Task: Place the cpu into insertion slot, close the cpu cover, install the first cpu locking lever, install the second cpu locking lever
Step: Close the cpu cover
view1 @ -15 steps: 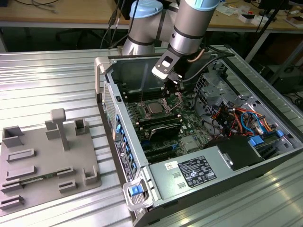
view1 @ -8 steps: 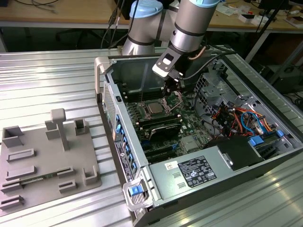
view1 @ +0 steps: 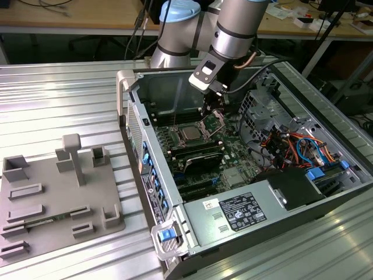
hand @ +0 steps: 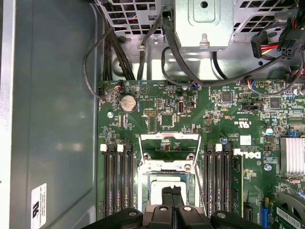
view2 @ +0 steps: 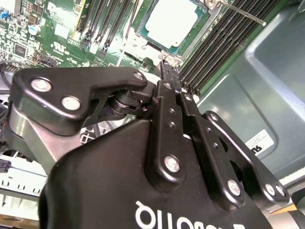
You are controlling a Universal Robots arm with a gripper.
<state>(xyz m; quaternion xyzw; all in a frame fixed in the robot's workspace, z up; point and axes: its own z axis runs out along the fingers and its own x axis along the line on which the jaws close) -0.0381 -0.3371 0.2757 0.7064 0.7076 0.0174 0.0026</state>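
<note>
One flat silver cpu (view2: 171,21) in the insertion slot (hand: 167,166), one metal-frame cpu cover (view1: 213,123) up at its exterior-view 2 o'clock, end effector (view2: 165,64) pinched together.

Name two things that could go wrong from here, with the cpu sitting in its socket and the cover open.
1. The gripper, shut, hangs right beside the cpu; a small slip could scrape the cpu or shift it out of its seat.
2. The cpu cover is open, and a thin locking lever sticks out over the memory slots; the gripper might snag or bend either one.
</note>
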